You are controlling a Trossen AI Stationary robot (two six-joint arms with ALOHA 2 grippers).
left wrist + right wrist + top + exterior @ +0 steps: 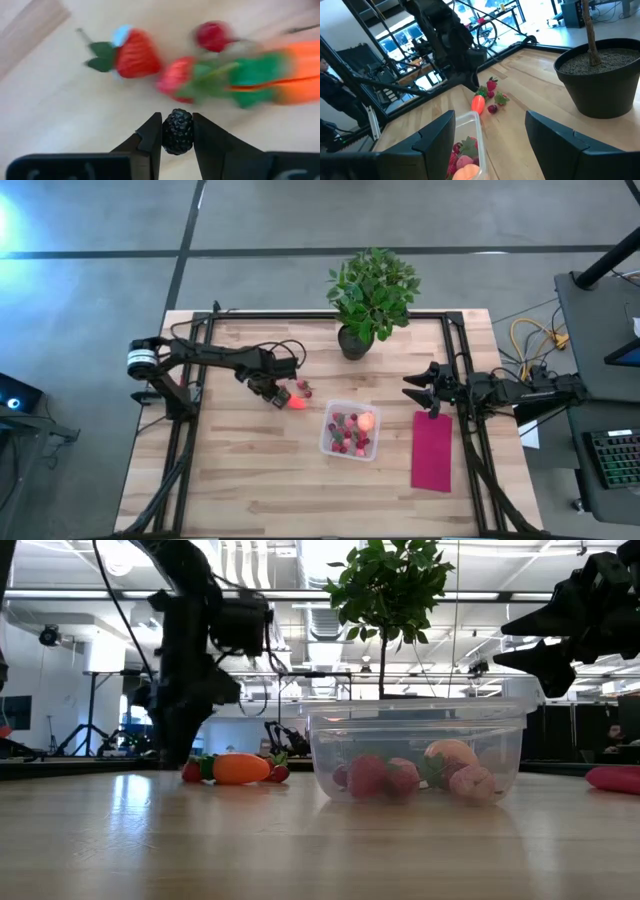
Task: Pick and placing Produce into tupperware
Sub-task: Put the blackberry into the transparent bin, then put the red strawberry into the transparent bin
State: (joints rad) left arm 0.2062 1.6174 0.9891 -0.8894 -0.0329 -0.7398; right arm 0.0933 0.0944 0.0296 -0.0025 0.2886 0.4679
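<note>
blackberry: nearest the lens in the left wrist view, a small dark bumpy blackberry [177, 131] sits pinched between the two fingers of the left claw [177, 137], which is closed on its sides.
left claw position: low over the tabletop [230, 480], just left of the container, among the loose pieces [271, 390].
handling of the blackberry: it looks like a light toy fruit, small and rounded; I judge it could squirt out of a hard pinch, so a hold across its widest middle, as now, seems safest.
blackberry axis: slightly taller than wide, its long axis running along the fingers, pointing away from the wrist.
loose produce: a strawberry [136, 53], a second strawberry [175, 82] and a small red berry [212, 36] lie just beyond the claw.
carrot: an orange carrot [292, 72] with a green top [240, 768] lies flat; in the low view its long axis runs sideways, green end toward the left arm. A grip across its mid-body would suit it.
container: the clear container [326, 442] stands mid-tabletop, open-topped, already holding red berries and a round peach [366, 421].
right claw: the right claw [428, 392] hangs parted and empty, above the far end of the pink cloth [432, 452].
plant: a potted plant [368, 295] stands at the far edge.
</note>
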